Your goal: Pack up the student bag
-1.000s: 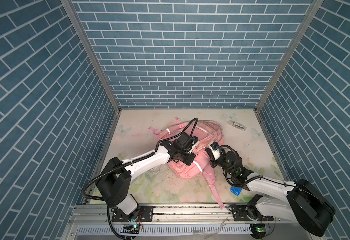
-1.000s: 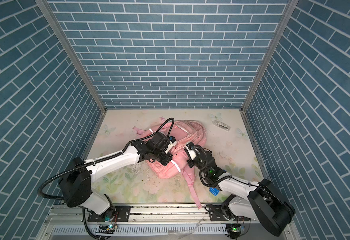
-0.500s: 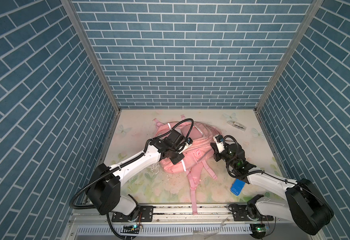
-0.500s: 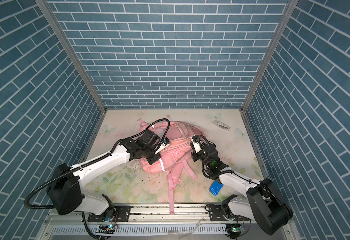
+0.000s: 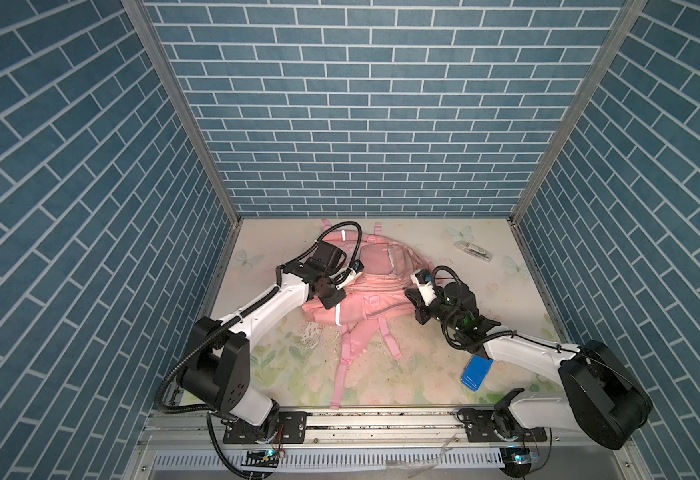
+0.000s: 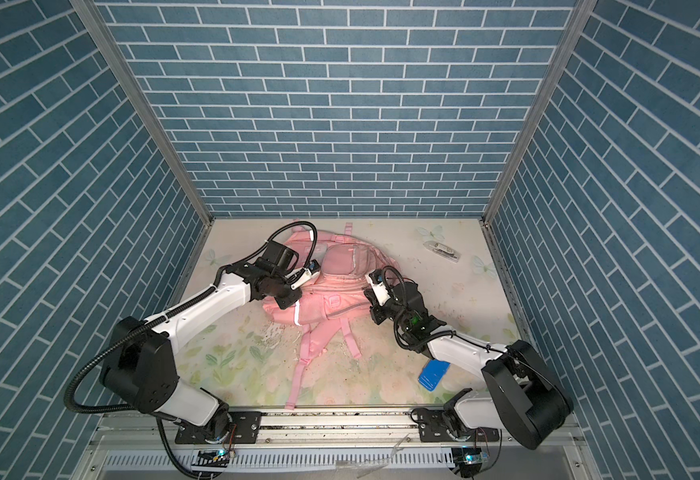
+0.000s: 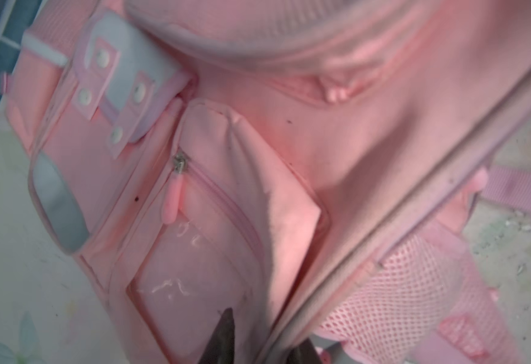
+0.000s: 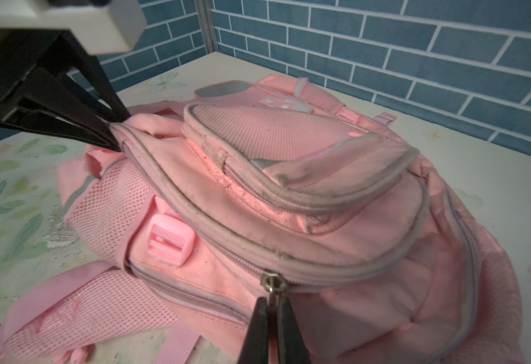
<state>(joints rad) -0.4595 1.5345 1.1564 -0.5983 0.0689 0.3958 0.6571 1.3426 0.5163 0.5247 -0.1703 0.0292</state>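
Blue-tiled walls enclose the floral bench (image 5: pixel 485 299), where the student bag (image 5: pixel 375 286) lies centre, toward the far side. The right gripper (image 8: pixel 272 301) has its jaws clenched on a zipper pull (image 8: pixel 272 282). The left gripper (image 8: pixel 116 135) straddles the piped rim, and I cannot tell whether it grips. Best to draw the pull along its track with the rim braced taut.

Both top views were evenly and brightly lit from above; only soft, short shadows were cast under the arms onto the table (image 5: pixel 506 291), and no harsh glare was seen. The brick walls (image 5: pixel 340 124) were splayed outward toward the frame edges by the wide-angle perspective. The left wrist view was softened throughout by blur, the student bag (image 7: pixel 289 157) was washed in a saturated pink-red cast, and the left gripper (image 7: pixel 264 331) was left dark and unfocused at the lower edge. The right wrist view was sharper: the zipper pull (image 8: pixel 272 282) was rendered crisply, while the right gripper (image 8: pixel 273 312) at the bottom was blurred.
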